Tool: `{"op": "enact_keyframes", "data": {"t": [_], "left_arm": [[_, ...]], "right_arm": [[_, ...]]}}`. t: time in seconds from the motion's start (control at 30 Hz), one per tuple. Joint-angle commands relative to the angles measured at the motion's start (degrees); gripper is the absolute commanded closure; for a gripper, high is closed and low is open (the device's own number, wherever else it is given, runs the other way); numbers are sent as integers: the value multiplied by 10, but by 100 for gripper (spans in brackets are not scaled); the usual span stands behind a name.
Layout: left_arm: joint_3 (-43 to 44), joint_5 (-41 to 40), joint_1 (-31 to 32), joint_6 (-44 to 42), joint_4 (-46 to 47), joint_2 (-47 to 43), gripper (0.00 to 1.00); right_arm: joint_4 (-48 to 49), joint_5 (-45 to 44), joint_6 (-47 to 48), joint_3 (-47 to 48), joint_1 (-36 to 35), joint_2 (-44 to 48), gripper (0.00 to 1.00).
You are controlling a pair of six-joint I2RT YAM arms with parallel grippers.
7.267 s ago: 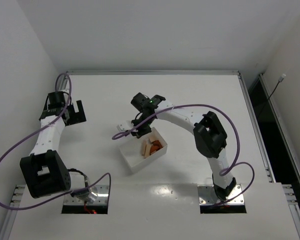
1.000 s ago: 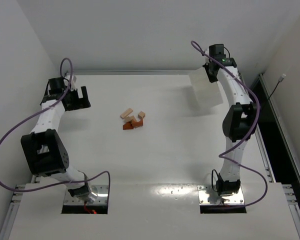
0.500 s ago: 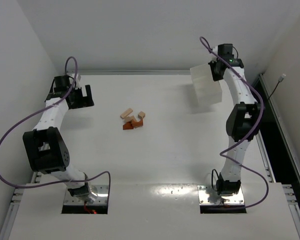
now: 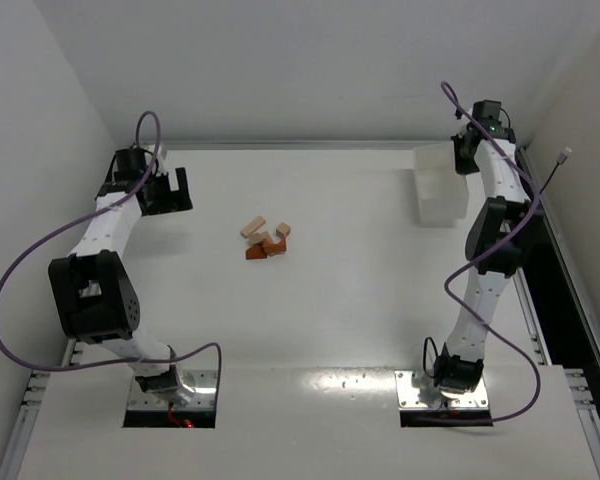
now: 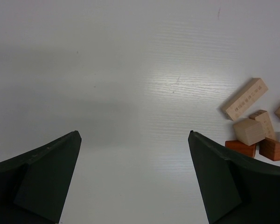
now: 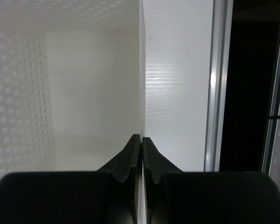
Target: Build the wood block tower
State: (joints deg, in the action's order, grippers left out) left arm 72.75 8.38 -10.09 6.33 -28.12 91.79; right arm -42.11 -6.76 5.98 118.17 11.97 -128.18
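1. Wood blocks (image 4: 265, 241): a loose cluster of tan and reddish-orange pieces lying on the table (image 4: 360, 300), a little toward 10 o'clock from its middle. The pieces touch or lie just beside one another, and none is stacked into a column.
2. Cluster detail, left wrist view: the tan bar (image 5: 245, 98) lies at the 12 o'clock end. The tan cube (image 5: 248, 131) is just below it. Two reddish-orange pieces (image 5: 241, 148) sit at the 6 o'clock edge, partly cut off by the frame.
3. Left gripper (image 4: 170, 190): jaws spread wide and grasping nothing, hovering over bare table at the 10 o'clock side.
4. Blocks relative to the left jaws: in the top view they lie toward 4 o'clock from the gripper, well apart. In the wrist view the gap between the jaws (image 5: 134, 140) holds only table. The cluster sits at 3 o'clock, outside the right-hand finger (image 5: 219, 182) and clear of it.
5. Right gripper (image 4: 463, 155): at the 1 o'clock corner, far from the blocks. The jaws are clenched on a thin side wall of the white box (image 4: 440, 195).
6. Right wrist view: both fingers meet on that wall's edge (image 6: 141, 142), with the box interior (image 6: 84, 93) to their 9 o'clock.
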Motion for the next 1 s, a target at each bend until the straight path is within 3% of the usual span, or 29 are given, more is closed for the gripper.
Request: {"op": "enact_keyframes", "data": {"t": [0.0, 0.03, 0.17, 0.27, 0.5, 0.7, 0.83, 0.93, 0.97], "left_arm": [[28, -3, 4, 4, 6, 10, 0], [28, -3, 4, 4, 1, 10, 0], [28, -3, 4, -1, 1, 10, 0], [28, -3, 4, -1, 1, 16, 0], [28, -3, 4, -1, 1, 16, 0], [6, -3, 4, 4, 18, 9, 0], [-15, -16, 9, 4, 38, -15, 0], [-28, -16, 16, 4, 44, -23, 0], [-34, -16, 16, -2, 49, -31, 0]], "right_arm": [[28, 29, 3, 48, -9, -10, 100], [22, 35, 3, 48, -9, -10, 100], [12, 40, 8, 56, -9, -16, 67], [12, 40, 8, 56, -9, -16, 49], [18, 67, 34, 23, -14, 38, 47], [95, 101, 40, -123, -68, 163, 47], [149, 62, 81, -208, -135, 249, 45], [151, 108, 94, -247, -176, 286, 37], [136, 169, 94, -239, -187, 286, 23]]}}
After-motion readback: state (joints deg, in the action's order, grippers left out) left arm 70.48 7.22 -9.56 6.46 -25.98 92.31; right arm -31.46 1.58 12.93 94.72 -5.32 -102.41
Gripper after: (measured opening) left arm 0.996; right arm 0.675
